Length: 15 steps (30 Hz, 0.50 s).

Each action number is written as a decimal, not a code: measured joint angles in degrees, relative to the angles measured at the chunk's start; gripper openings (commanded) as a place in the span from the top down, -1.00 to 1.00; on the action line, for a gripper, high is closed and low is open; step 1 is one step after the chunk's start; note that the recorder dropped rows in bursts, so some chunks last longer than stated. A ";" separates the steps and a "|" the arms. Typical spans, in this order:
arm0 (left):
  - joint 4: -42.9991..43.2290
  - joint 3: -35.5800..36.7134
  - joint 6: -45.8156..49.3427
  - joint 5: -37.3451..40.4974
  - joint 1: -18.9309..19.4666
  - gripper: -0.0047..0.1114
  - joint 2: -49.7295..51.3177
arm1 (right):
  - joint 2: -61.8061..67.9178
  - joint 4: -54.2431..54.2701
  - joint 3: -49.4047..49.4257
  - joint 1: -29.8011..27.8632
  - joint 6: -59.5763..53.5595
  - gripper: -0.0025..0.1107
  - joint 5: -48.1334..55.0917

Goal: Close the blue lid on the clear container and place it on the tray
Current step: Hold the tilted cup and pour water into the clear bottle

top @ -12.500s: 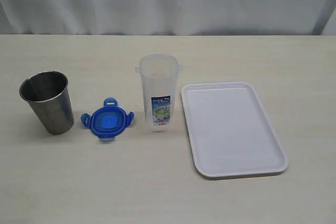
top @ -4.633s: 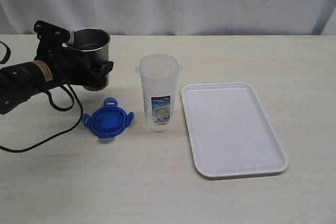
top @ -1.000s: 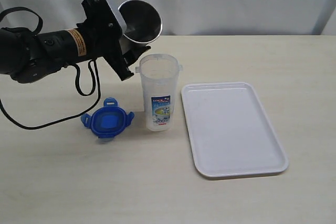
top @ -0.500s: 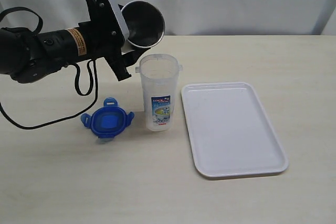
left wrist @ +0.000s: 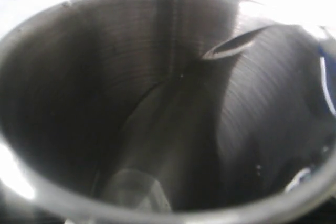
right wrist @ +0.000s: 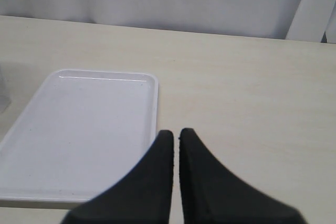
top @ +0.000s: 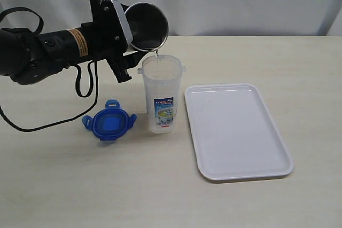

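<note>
Your left fingers (top: 121, 68) clamp steel cup (top: 145, 25), tilted over clear container (top: 161, 92) just below them; blue lid (top: 109, 123) lower, apart. Your right fingers (right wrist: 157, 171) together, tray (right wrist: 79, 124) just beyond tips.

The pale bench (top: 64, 185) carries three items. The clear container (top: 162, 97) stands upright between the blue lid (top: 109, 123), lying flat, and the tray (top: 235, 132), just beside the tray's edge.
</note>
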 measured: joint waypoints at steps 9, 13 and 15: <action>0.00 0.00 2.76 0.00 0.00 0.92 0.00 | 0.00 0.00 0.00 0.00 0.00 0.88 0.00; 0.00 0.00 2.98 0.00 0.00 0.92 0.00 | 0.00 0.00 0.00 0.00 0.00 0.88 0.00; 0.00 0.00 2.98 0.00 0.00 0.92 0.00 | 0.00 0.00 0.00 0.00 0.00 0.88 0.00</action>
